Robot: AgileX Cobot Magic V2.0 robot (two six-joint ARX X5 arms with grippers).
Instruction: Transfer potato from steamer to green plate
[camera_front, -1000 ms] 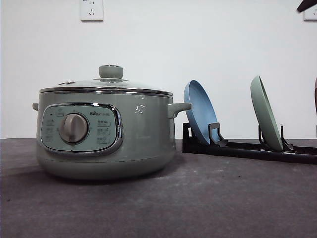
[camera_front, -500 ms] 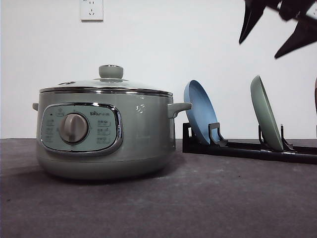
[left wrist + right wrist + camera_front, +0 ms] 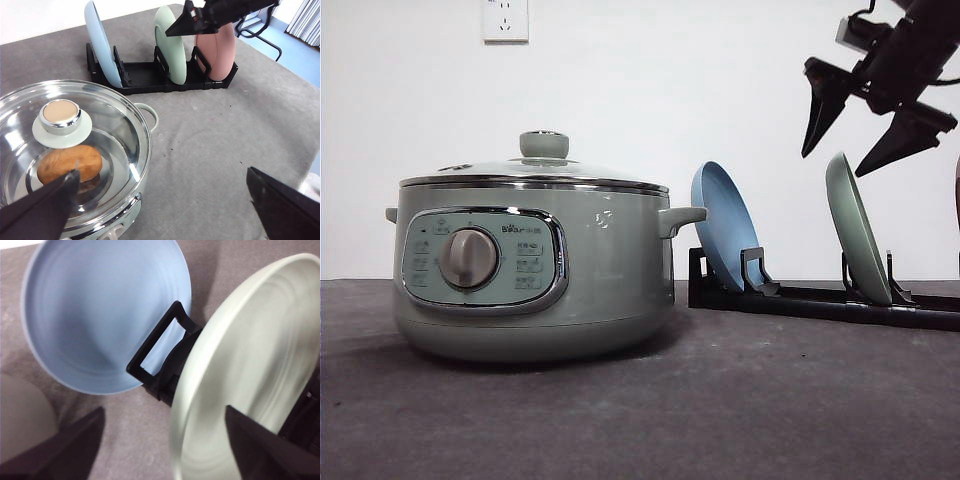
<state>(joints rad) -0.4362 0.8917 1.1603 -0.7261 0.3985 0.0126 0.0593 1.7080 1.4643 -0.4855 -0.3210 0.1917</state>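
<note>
The steamer (image 3: 535,270) stands at the left of the table with its knobbed glass lid (image 3: 61,122) on. Through the lid the orange-brown potato (image 3: 70,164) lies inside. My left gripper (image 3: 162,172) hangs open above the steamer's right side, holding nothing. The green plate (image 3: 857,230) stands on edge in a black rack (image 3: 820,298) at the right. My right gripper (image 3: 831,163) is open just above the plate's top rim, its jaws set either side of the rim (image 3: 176,430). It also appears above the green plate (image 3: 170,42) as the right gripper (image 3: 172,31).
A blue plate (image 3: 725,235) stands in the same rack to the left of the green one, and a pink plate (image 3: 215,50) to its right. A rack post (image 3: 160,345) sits between the blue and green plates. Bare grey table (image 3: 770,400) lies in front.
My right gripper has come down from the top right corner to just above the green plate, jaws open. The steamer and plates have not moved.
</note>
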